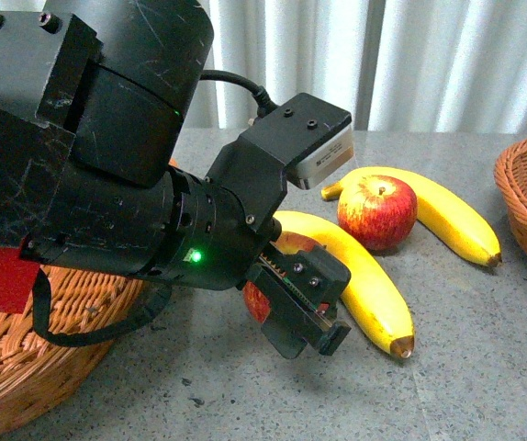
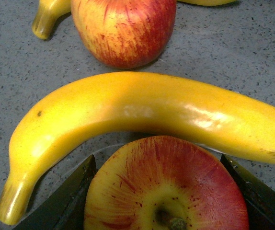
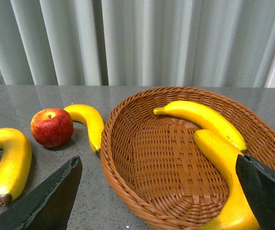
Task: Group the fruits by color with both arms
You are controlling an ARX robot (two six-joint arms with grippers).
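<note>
- Left claw (image 1: 308, 322): low over the grey table (image 1: 484, 367) at centre, one jaw on each flank of a red apple (image 2: 166, 187). The jaws lie close against its skin. Whether they press on it cannot be told.
- Near banana (image 2: 147, 115): curved along the far-right side of that apple, just beside it and possibly touching (no gap shows between them).
- Second apple (image 1: 376, 211) and far banana (image 1: 452, 220): farther right, the apple sitting in the banana's curve.
- Left basket (image 1: 25, 386): near left, partly under the arm. Judged to be the place for red fruit.
- Right claw (image 3: 156, 163): jaws wide apart and empty, hanging over the right basket (image 3: 128, 120), which holds two bananas (image 3: 204, 120).
- Hazards, as judged:
  - The apple is glossy and round, so blocky jaws with a light grip could let it roll out on the lift.
  - The neighbouring banana sits so close that a jaw or the rising apple could drag it along or push it into the second apple.
  - The bulky arm hides the left basket from the front camera, which makes the drop harder to judge.
</note>
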